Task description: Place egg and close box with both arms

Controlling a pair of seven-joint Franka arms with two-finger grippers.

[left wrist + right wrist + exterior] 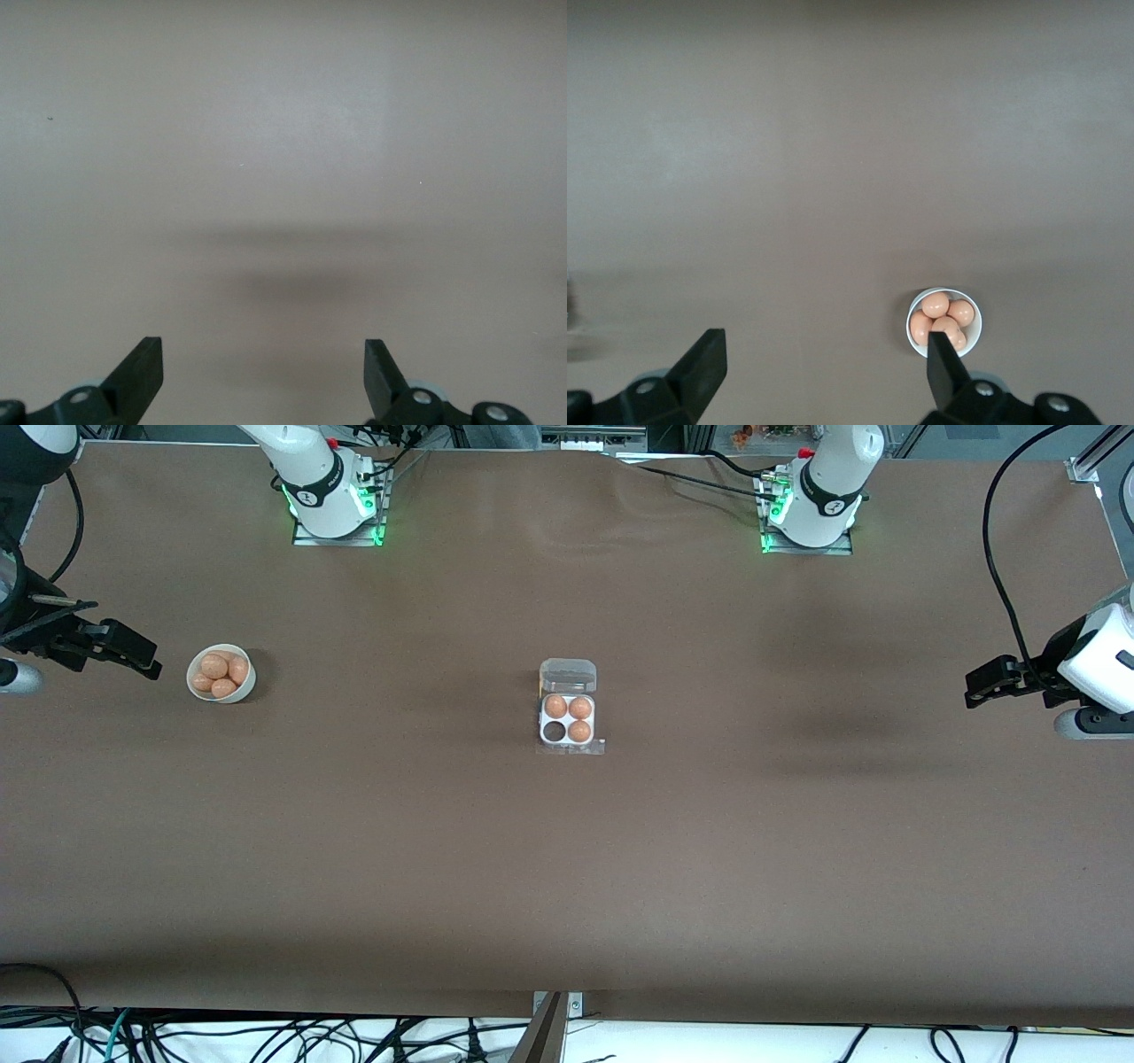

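The box [567, 721] lies mid-table with its clear lid [568, 674] swung open toward the robots' bases. Three orange-brown eggs [579, 708] fill its cells and one cell [555, 732] is empty. Several more eggs [220, 668] lie in a white bowl [246, 685] toward the right arm's end. My right gripper [142, 657] hovers open over the table beside that bowl, holding nothing. In the right wrist view the bowl [912, 332] of eggs [935, 305] shows by one fingertip of the right gripper [824, 336]. My left gripper [974, 689] hangs open and empty over bare table at the left arm's end, with only tabletop between the left gripper [263, 343] fingers.
A brown cloth [567, 868] covers the whole table, slightly wrinkled near the bases. Cables hang along the table edge nearest the front camera [266, 1041]. The two arm bases [337, 509] [811, 514] stand along the edge farthest from that camera.
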